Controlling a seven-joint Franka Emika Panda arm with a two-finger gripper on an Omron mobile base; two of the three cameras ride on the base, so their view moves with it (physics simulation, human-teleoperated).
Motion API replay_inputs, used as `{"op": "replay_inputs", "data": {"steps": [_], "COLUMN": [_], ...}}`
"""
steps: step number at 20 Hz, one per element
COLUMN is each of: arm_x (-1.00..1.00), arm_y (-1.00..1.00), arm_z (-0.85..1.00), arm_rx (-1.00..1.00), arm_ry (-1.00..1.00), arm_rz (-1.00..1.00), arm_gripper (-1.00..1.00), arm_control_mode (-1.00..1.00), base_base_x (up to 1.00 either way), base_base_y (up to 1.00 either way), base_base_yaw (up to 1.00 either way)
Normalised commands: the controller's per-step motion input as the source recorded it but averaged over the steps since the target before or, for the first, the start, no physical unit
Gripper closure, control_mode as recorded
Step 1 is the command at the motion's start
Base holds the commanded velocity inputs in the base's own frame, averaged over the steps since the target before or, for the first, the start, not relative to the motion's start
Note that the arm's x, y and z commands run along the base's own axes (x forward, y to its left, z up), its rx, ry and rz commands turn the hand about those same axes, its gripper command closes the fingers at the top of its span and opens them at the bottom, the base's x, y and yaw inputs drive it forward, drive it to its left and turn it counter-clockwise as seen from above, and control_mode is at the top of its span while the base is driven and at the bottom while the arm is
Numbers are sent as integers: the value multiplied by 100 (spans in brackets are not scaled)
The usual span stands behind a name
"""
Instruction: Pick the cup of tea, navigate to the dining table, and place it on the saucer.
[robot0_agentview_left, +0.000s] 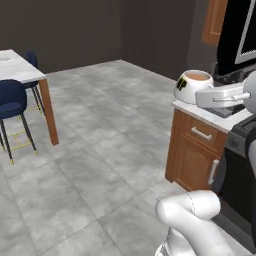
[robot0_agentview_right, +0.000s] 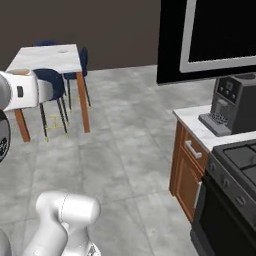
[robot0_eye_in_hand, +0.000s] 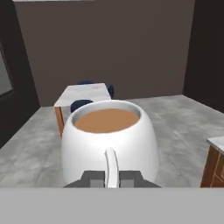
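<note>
The cup of tea (robot0_eye_in_hand: 109, 140) is a white rounded cup full of brown tea, held up in the air. My gripper (robot0_eye_in_hand: 111, 179) is shut on its handle, with one dark finger (robot0_eye_in_hand: 92, 178) on each side. In the left base view the cup of tea (robot0_agentview_left: 192, 82) shows a dark mark on its side and hangs above the counter's corner, with the gripper (robot0_agentview_left: 201, 92) to the right of it. The dining table (robot0_agentview_right: 47, 57) stands far across the floor, marble-topped with wooden legs. A small pale disc on it, faint at this distance, looks like the saucer (robot0_agentview_right: 62, 50). The dining table (robot0_eye_in_hand: 85, 94) also lies beyond the cup and to the left.
A marble counter with wooden drawers (robot0_agentview_left: 200, 132) is close on the right, carrying a coffee machine (robot0_agentview_right: 232, 102) beside a stove (robot0_agentview_right: 240, 155). Navy chairs (robot0_agentview_left: 12, 100) stand around the table. Grey tiled floor (robot0_agentview_left: 100, 150) stretches between the counter and the table.
</note>
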Motion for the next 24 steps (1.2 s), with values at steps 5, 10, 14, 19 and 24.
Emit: {"op": "replay_inputs", "data": {"steps": [5, 10, 14, 19, 24], "arm_x": [0, 0, 0, 0, 0], "arm_y": [0, 0, 0, 0, 0], "arm_z": [0, 0, 0, 0, 0], "arm_rx": [0, 0, 0, 0, 0], "arm_ry": [0, 0, 0, 0, 0], "arm_rz": [0, 0, 0, 0, 0], "arm_gripper": [100, 100, 100, 100, 100], "arm_control_mode": [100, 100, 100, 100, 100], "base_base_x": [47, 92, 100, 100, 100], "base_base_y": [0, 14, 24, 25, 4], "base_base_yaw": [10, 0, 0, 0, 0]}}
